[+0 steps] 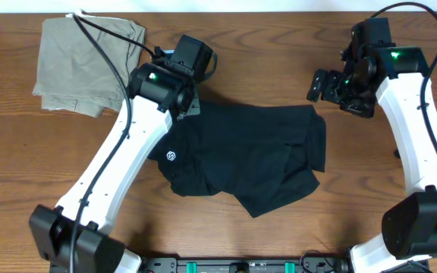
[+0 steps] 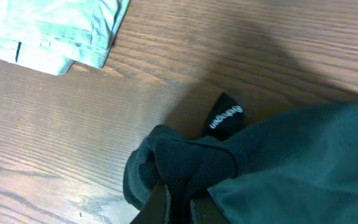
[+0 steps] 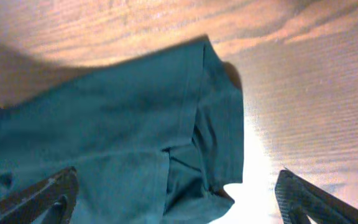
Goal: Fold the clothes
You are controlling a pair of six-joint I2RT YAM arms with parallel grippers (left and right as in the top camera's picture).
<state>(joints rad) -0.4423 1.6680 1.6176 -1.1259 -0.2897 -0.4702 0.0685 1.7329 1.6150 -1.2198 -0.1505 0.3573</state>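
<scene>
Only the left wrist view shows left jaws pinching black shirt (image 2: 291,155); right jaws apparently gape empty.

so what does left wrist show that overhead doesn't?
Left wrist only: left gripper shut on a bunched corner of the black shirt, plus white lettering on a black tag. Overhead only: the shirt's whole outline, its round white logo, and the right gripper beyond its right edge, not touching. Both: shirt, khaki garment, wood table.
</scene>
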